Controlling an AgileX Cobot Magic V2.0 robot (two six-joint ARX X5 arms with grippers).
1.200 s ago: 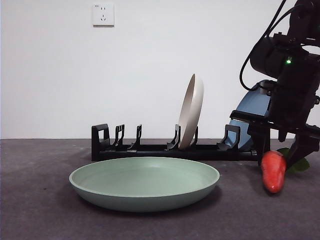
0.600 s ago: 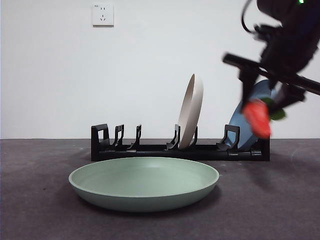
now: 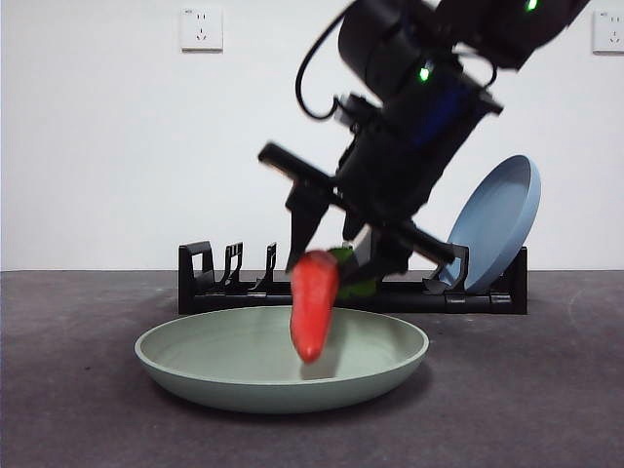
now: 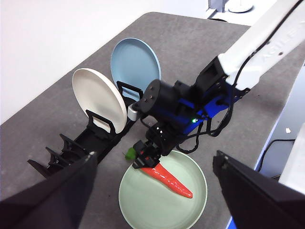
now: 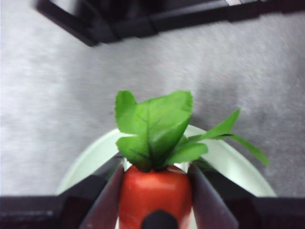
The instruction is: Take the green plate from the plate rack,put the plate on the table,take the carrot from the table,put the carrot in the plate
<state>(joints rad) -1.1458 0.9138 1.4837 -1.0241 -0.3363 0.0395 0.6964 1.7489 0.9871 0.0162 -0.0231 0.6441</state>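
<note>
The green plate (image 3: 244, 382) lies flat on the table (image 3: 78, 409) in front of the plate rack (image 3: 224, 289). My right gripper (image 3: 327, 261) is shut on the carrot (image 3: 313, 304) at its thick leafy end and holds it tip down, just above the middle of the plate. The right wrist view shows the carrot (image 5: 155, 191) between the fingers (image 5: 108, 200), with the plate rim (image 5: 90, 160) below. From high above, the left wrist view shows the plate (image 4: 143, 205), the carrot (image 4: 167, 177) and the rack (image 4: 71, 152). My left gripper (image 4: 155, 154) is open and empty.
A blue plate (image 3: 499, 232) leans in the rack's right end. A cream plate (image 4: 97, 98) stands in the rack beside it; in the front view the arm hides it. The table's edge (image 4: 224, 143) runs close past the green plate.
My right gripper has lifted the carrot off the table at the right, swung it up and leftward, and now holds it over the green plate. The plate has not moved.
</note>
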